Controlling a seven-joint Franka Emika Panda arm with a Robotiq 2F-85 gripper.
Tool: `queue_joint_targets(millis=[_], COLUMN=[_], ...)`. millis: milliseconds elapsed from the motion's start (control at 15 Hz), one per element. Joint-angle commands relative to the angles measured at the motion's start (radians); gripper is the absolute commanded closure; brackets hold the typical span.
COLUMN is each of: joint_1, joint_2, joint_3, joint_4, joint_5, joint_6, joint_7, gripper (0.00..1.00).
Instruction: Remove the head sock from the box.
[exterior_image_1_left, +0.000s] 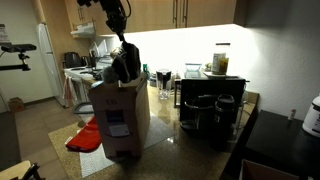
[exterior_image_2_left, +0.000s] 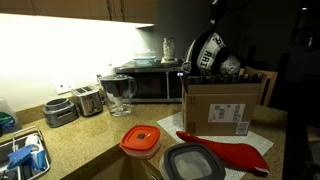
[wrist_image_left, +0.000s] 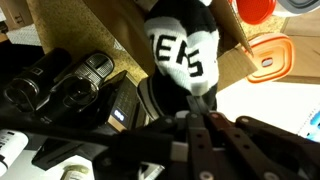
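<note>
The head sock (exterior_image_1_left: 125, 66) is a limp piece of black and white fabric with black lettering. It hangs from my gripper (exterior_image_1_left: 122, 46) at the open top of the box (exterior_image_1_left: 120, 118), a tall brown carton with a white label. In an exterior view the sock (exterior_image_2_left: 207, 52) is bunched above the box's (exterior_image_2_left: 225, 110) top edge. In the wrist view my gripper (wrist_image_left: 196, 112) is shut on the top of the sock (wrist_image_left: 185, 50), with the box flaps (wrist_image_left: 235, 62) around it. The sock's lower end is hidden by the box wall.
A bright red cloth (exterior_image_1_left: 85, 136) (exterior_image_2_left: 228, 155) lies beside the box. Black coffee machines (exterior_image_1_left: 210, 110) stand close by on the counter. A microwave (exterior_image_2_left: 150, 85), a toaster (exterior_image_2_left: 88, 100), a pitcher (exterior_image_2_left: 118, 93) and lidded containers (exterior_image_2_left: 140, 141) (exterior_image_2_left: 193, 162) are also there.
</note>
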Motion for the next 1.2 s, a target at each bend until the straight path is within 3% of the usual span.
queue_joint_targets(millis=[0,467,1133], joint_1=[0.002,0.023,0.080], joint_2=[0.021,0.027,0.006], joint_3=[0.002,0.009,0.032], joint_4=[0.081,0.174,0.163], joint_5=[0.042,0.110,0.206], joint_6=[-0.044,-0.110,-0.184], joint_7=[-0.062,-0.187,-0.436], gripper=[1.00,1.00,1.00])
